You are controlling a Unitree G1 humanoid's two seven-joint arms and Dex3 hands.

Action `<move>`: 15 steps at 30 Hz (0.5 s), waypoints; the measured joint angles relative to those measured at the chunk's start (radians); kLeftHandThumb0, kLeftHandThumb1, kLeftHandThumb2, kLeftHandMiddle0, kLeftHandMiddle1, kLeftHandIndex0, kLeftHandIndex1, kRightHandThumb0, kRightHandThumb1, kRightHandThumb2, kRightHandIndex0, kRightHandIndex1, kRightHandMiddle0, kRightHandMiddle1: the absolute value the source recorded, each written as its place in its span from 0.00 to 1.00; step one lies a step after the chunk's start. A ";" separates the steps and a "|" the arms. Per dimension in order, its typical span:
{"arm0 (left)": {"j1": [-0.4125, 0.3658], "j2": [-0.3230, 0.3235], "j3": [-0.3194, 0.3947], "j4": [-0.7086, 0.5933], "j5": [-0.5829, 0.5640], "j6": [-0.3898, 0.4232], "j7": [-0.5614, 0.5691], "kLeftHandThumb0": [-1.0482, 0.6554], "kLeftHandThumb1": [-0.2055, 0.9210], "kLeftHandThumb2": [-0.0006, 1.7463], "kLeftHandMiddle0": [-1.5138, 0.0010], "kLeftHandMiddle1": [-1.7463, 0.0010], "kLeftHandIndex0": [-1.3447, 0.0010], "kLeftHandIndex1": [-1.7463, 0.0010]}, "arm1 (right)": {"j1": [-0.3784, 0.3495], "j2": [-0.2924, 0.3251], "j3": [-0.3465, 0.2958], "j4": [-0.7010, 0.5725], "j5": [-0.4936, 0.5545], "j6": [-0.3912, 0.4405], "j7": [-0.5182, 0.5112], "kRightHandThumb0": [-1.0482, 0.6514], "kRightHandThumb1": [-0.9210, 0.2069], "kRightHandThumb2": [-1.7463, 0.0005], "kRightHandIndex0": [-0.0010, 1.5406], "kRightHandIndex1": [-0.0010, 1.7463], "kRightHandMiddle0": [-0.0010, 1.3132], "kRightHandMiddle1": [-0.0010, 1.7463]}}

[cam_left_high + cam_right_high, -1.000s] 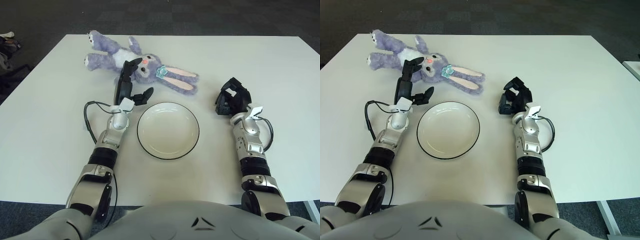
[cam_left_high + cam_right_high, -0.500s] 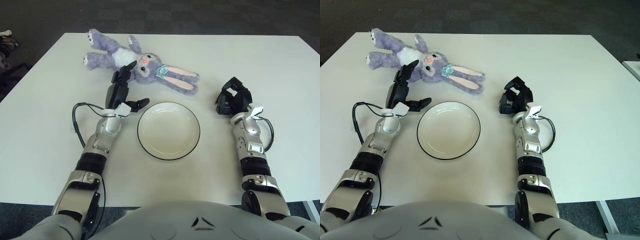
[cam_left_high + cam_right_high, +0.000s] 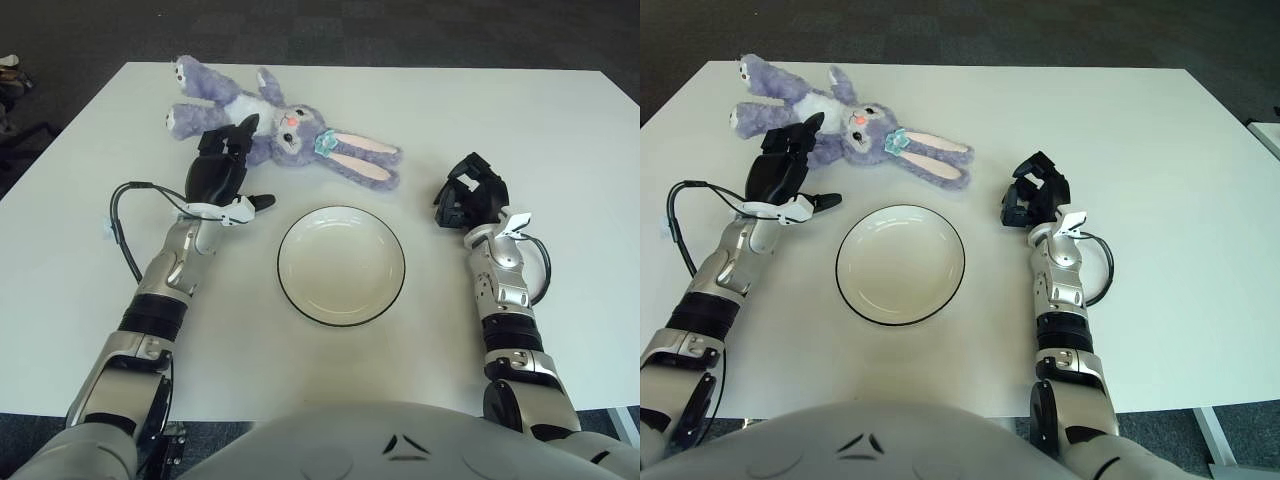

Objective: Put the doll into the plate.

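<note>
A purple plush rabbit doll (image 3: 270,128) with a white belly, pink-lined ears and a teal bow lies on its back at the far left of the white table. A white plate (image 3: 341,265) with a dark rim sits at the table's middle, bare inside. My left hand (image 3: 224,172) hovers just in front of the doll's body, left of the plate, its fingers spread and holding nothing. My right hand (image 3: 468,200) shows to the right of the plate with its fingers curled on nothing.
A black cable (image 3: 128,220) loops out from my left forearm over the table. The table's left edge (image 3: 60,135) runs close beside the doll; dark carpet lies beyond the far edge.
My left hand has swung leftward away from the plate's rim and now sits in front of the doll's body. The doll, the plate and my right hand have not moved.
</note>
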 measured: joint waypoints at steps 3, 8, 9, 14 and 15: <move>-0.026 0.020 -0.015 0.000 0.012 0.008 -0.025 0.22 0.47 0.51 0.99 0.73 1.00 0.83 | -0.003 0.000 0.000 0.003 0.000 -0.001 0.000 0.61 0.84 0.06 0.61 0.90 0.49 1.00; -0.070 0.045 -0.028 0.000 0.013 0.019 -0.062 0.25 0.43 0.53 1.00 0.73 1.00 0.84 | -0.008 0.001 0.000 0.009 0.001 -0.003 0.002 0.61 0.84 0.06 0.61 0.89 0.48 1.00; -0.078 0.049 -0.031 0.000 0.015 0.024 -0.070 0.25 0.43 0.54 1.00 0.74 1.00 0.85 | -0.009 0.001 0.000 0.010 0.002 -0.003 0.002 0.61 0.84 0.06 0.61 0.88 0.49 1.00; -0.124 0.075 -0.053 0.005 0.040 0.056 -0.107 0.25 0.43 0.55 1.00 0.76 1.00 0.87 | -0.011 0.004 -0.005 0.014 0.011 -0.003 0.011 0.61 0.84 0.07 0.62 0.87 0.49 1.00; -0.133 0.079 -0.056 0.007 0.045 0.061 -0.112 0.24 0.44 0.54 1.00 0.77 1.00 0.87 | -0.012 0.004 -0.006 0.014 0.013 -0.003 0.013 0.61 0.84 0.07 0.62 0.87 0.49 1.00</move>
